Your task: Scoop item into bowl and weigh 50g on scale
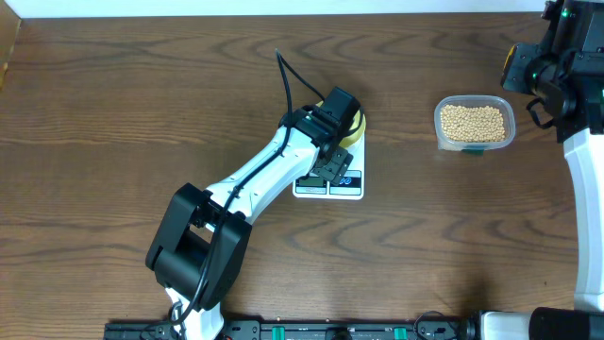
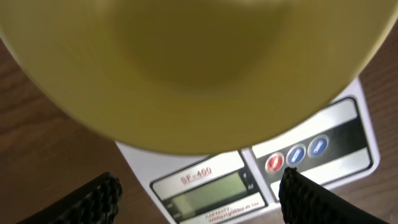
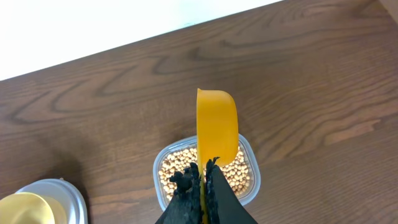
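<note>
Overhead step: bowl [image 1: 351,128] sits on scale [image 1: 329,184]; scooping not yet begun, by my judgement.
Left jaws: spread either side of the scale's display [image 2: 208,194], holding nothing.
Right jaws: pinching scoop [image 3: 216,127] by its handle.
Scoop axis: runs away from the wrist, cup end foremost, above the beans [image 1: 473,120] in the tub [image 1: 475,144].
Next move: dip the cup into the beans, then carry it left across the bench [image 1: 142,104].
</note>
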You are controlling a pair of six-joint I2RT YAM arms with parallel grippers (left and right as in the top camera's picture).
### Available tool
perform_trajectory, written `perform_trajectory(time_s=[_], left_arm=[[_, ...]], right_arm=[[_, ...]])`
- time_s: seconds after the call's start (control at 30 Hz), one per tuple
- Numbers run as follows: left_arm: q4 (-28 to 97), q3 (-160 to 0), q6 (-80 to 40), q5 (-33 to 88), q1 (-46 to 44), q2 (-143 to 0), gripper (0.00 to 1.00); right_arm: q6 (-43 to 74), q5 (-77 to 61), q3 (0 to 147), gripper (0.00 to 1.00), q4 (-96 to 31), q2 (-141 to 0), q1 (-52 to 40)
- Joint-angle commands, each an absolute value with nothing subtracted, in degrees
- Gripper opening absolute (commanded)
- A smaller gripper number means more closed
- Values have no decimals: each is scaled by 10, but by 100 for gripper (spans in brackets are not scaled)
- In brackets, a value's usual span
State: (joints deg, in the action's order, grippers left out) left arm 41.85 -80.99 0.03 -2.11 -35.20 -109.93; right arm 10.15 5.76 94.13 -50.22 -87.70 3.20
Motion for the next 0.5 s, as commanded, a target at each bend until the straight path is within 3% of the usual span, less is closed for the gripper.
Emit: perform_trajectory(time_s=[0.0,0.47], left_arm=[[410,-807,6,-33,-352,-1104,83],[434,-807,6,-40,-352,-1104,83]], right_arm=[[95,54,956,1,-505,-878,33],[80,57,953,1,-531,-878,34]])
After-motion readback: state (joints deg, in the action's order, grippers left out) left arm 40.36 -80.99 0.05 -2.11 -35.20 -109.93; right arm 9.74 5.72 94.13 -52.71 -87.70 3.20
